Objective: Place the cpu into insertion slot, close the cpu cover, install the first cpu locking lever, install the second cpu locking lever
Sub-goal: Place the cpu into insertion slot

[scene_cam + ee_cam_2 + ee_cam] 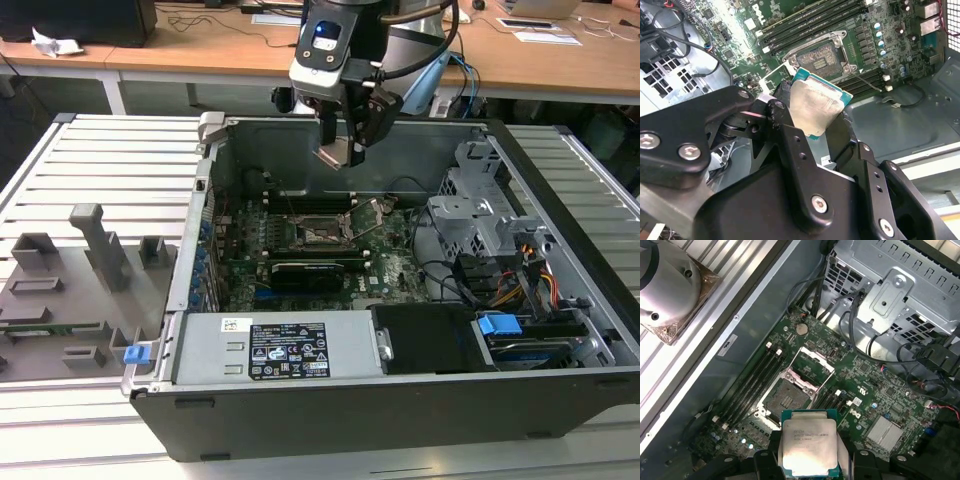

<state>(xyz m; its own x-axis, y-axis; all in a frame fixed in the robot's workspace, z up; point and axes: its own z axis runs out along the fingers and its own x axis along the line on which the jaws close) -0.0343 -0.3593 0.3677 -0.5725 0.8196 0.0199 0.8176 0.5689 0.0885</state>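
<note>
Zero of four steps finished: cpu (pixel 810 447) clamped at its edges by the gripper (pixel 338 155), hanging well above the insertion slot (pixel 785 397) (bare, nothing seated in it), cpu cover (pixel 811 364) swung open beside that slot; seating and the three later steps outstanding.

The arm (pixel 335 45) hangs vertical, gripper (pixel 346 150) clamped on the cpu (pixel 331 156).

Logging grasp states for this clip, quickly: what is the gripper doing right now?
The gripper is clamped on the cpu, held in the air above the board; the slot is empty.
</note>
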